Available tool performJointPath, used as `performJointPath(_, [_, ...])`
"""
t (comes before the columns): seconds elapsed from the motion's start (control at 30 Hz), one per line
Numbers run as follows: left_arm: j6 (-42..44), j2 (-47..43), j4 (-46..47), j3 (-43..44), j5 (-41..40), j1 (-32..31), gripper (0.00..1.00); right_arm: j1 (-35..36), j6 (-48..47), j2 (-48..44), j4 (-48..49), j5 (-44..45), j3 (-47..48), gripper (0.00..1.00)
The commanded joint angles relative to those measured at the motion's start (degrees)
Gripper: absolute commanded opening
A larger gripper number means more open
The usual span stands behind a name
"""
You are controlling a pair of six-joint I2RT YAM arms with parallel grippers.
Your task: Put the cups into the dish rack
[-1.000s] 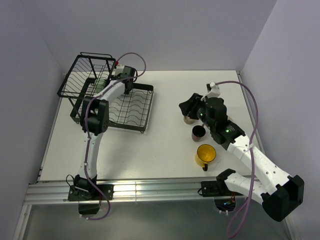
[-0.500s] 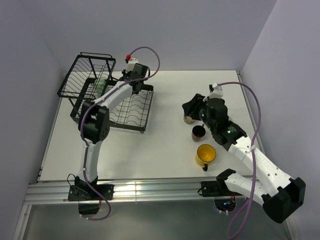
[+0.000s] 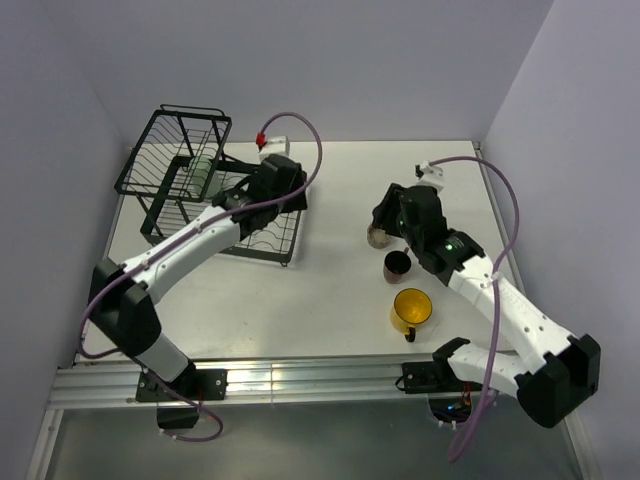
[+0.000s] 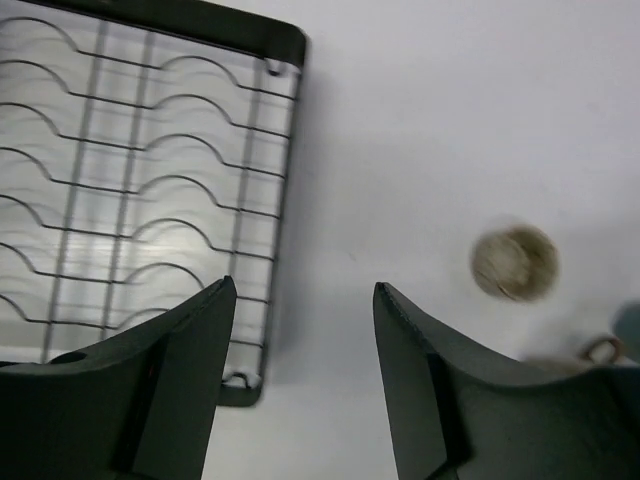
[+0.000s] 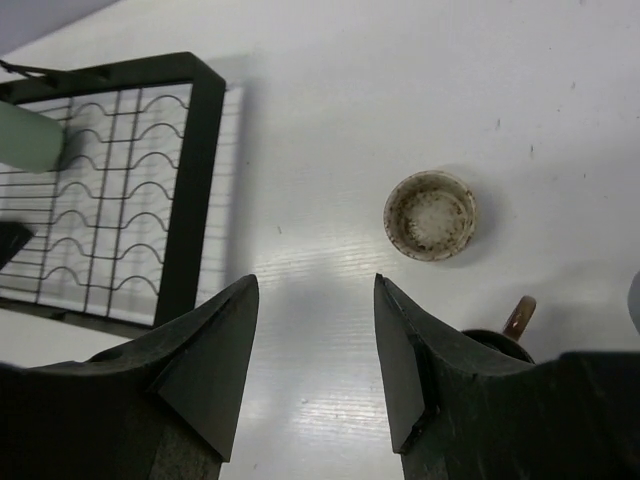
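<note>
Both pairs of fingers gape wide and empty: the left gripper (image 4: pixel 302 292) over a corner of the dish rack (image 4: pixel 230 20), the right gripper (image 5: pixel 315 288) above the table (image 3: pixel 330 290) near the beige cup (image 5: pixel 431 214). The green tumbler (image 3: pixel 203 172) sits in the rack's basket. The brown mug (image 3: pixel 397 264) and yellow mug (image 3: pixel 411 309) stand on the table.

A flat white rectangular table (image 3: pixel 320 300) is filling the middle of the top view, its matte surface showing soft shadows and, in the right wrist view, a few tiny dark specks. Plain pale lavender walls (image 3: pixel 400 60) are closing it in at the back and on both sides. A ribbed silver aluminium rail (image 3: pixel 300 378) is running along its near edge, with a grey floor strip (image 3: pixel 330 440) lying below.
</note>
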Motion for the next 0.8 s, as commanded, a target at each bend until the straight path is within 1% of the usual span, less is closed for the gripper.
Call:
performJointPath(0.0, [-3.6, -6.6, 3.2, -4.0, 4.5, -2.3, 0.64, -0.6, -2.2, 7.3, -2.2, 1.4, 5.7, 0.57])
performJointPath(0.13, [-4.1, -13.5, 3.9, -8.3, 6.7, -3.8, 0.67, -0.8, -2.3, 16.0, -3.5, 1.7, 11.3, 0.54])
performJointPath(0.2, [-4.4, -17.7, 4.2, -11.1, 7.1, -3.9, 0.70, -1.4, -2.3, 20.3, -4.0, 1.9, 12.7, 0.53])
performJointPath(0.43, [-5.1, -27.3, 3.5, -15.6, 9.0, -3.9, 0.73, -2.4, -1.9, 28.8, -4.7, 2.8, 16.3, 0.51])
performJointPath(0.53, [-4.9, -29.8, 4.1, -17.4, 8.7, -3.9, 0.74, -2.4, -1.6, 32.0, -5.0, 3.5, 16.8, 0.50])
performJointPath(0.77, [-4.4, -30.6, 2.9, -18.1, 8.3, -3.9, 0.74, -2.4, -1.4, 37.7, -4.0, 3.2, 17.5, 0.49])
